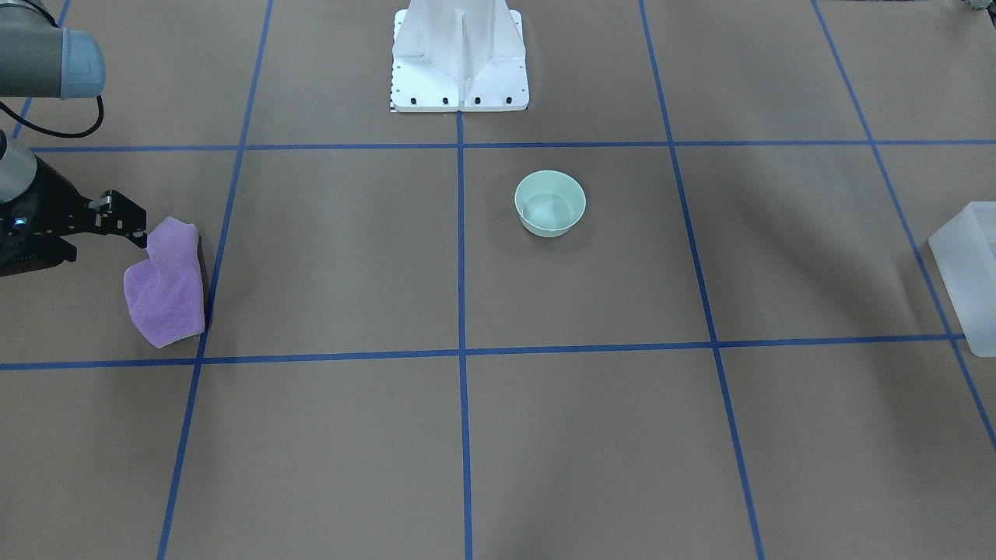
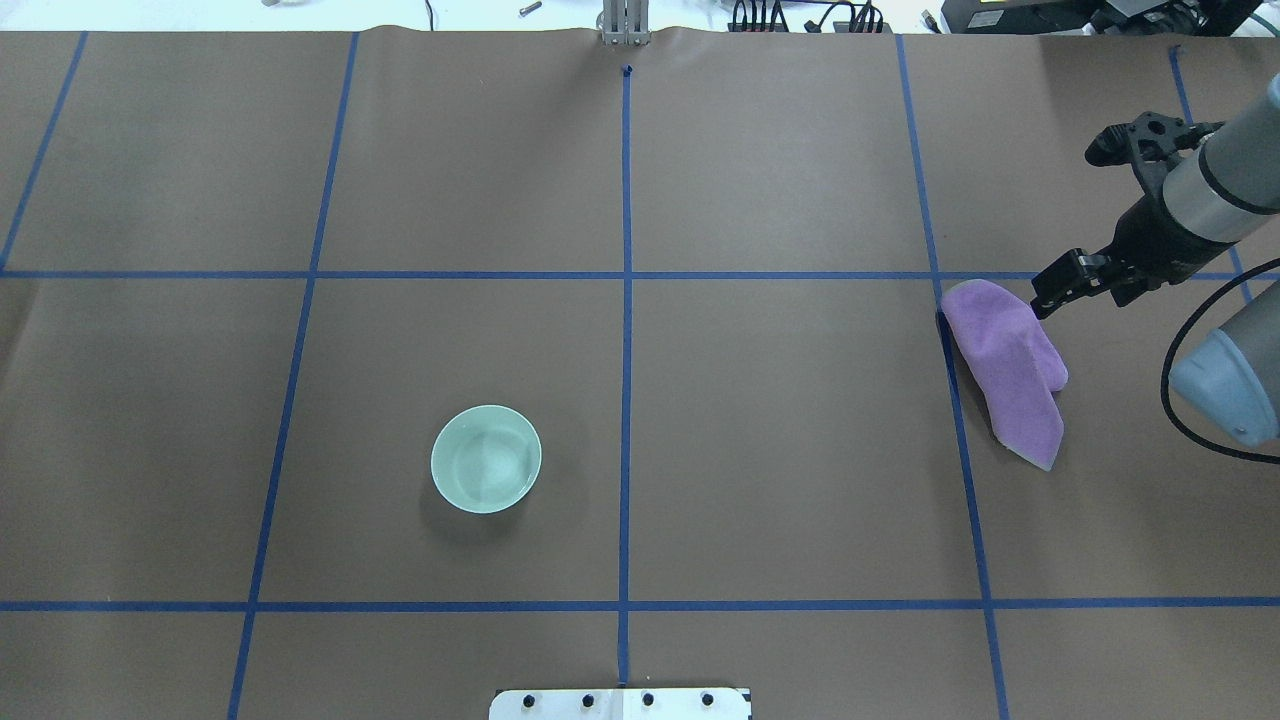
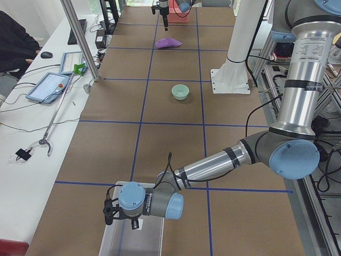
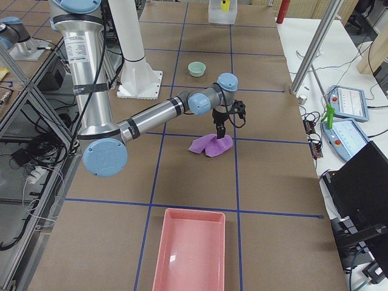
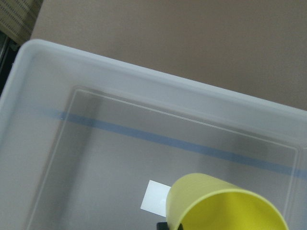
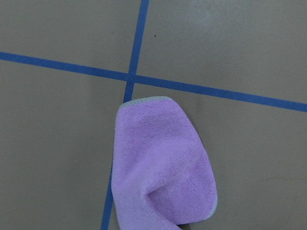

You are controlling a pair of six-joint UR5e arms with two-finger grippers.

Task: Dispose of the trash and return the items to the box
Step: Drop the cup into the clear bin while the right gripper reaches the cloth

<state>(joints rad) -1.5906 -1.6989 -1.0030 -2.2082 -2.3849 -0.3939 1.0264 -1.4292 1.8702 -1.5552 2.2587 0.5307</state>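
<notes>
On the left, my left gripper (image 3: pixel 123 218) is clamping the yellow cup (image 5: pixel 225 206) tilted over the box (image 5: pixel 144 76); releasing now risks it rolling. The bowl (image 2: pixel 486 459) is sitting mid-table. Rightward, my right gripper (image 2: pixel 1068 222) is gaping beside the purple cloth (image 2: pixel 1005 365), not touching it.

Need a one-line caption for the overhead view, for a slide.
Right gripper open beside the crumpled purple cloth; mint-green bowl sits left of centre.

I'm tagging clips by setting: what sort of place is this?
Probably a robotics lab: silver robot arms beside a white metal pedestal, a brown paper-covered table gridded with blue tape, control tablets on a side bench.
</notes>
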